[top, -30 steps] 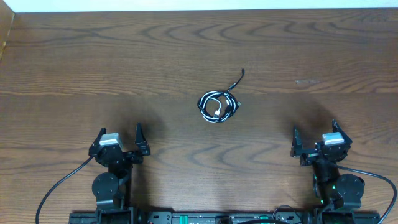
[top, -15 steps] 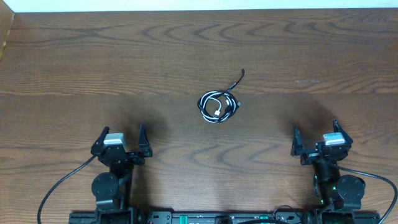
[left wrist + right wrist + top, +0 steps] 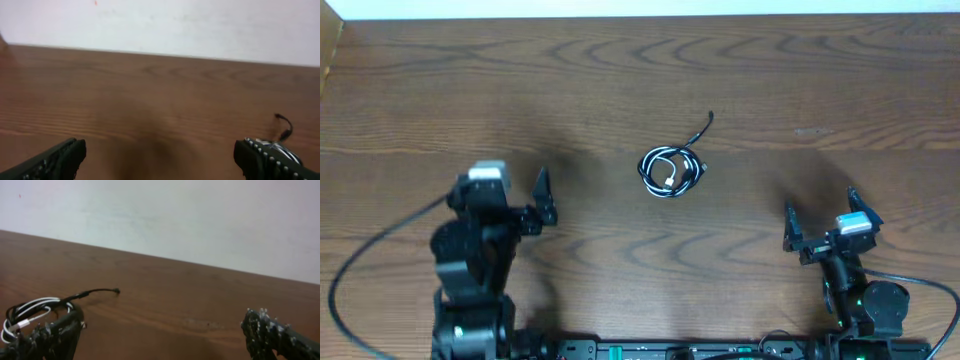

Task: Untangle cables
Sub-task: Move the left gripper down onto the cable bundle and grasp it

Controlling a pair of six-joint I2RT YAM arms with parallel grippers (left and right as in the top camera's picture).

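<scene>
Left of the untouched cables (image 3: 670, 170), the left gripper (image 3: 160, 152) has lifted, seemingly starting its reach for them; it and the right gripper (image 3: 162, 325) both gape empty.

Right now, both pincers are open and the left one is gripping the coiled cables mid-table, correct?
No. The left pincer is open but grips nothing; the coiled cables lie untouched mid-table, apart from it and the open right pincer. The overhead view shows this.
</scene>
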